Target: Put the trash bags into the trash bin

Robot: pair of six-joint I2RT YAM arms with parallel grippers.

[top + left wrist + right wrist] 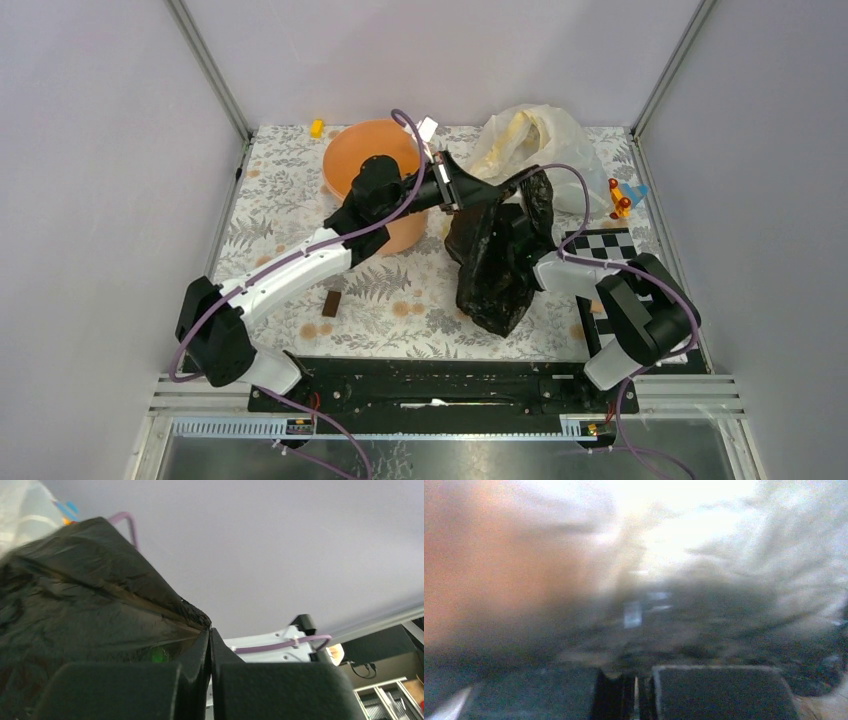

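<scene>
The black trash bag hangs stretched between both grippers, right of the peach-orange trash bin, with its lower end on the table. My left gripper reaches past the bin and is shut on the bag's upper edge; in the left wrist view the jaws pinch the crinkled rim of the bag. My right gripper is buried in the bag's folds. In the blurred right wrist view the jaws stand almost together with brownish film over them, and the bin shows as an orange blur.
A cream-white translucent bag lies at the back right. A small red, yellow and blue toy and a checkerboard card are on the right. A brown block lies near the front, and a yellow piece behind the bin.
</scene>
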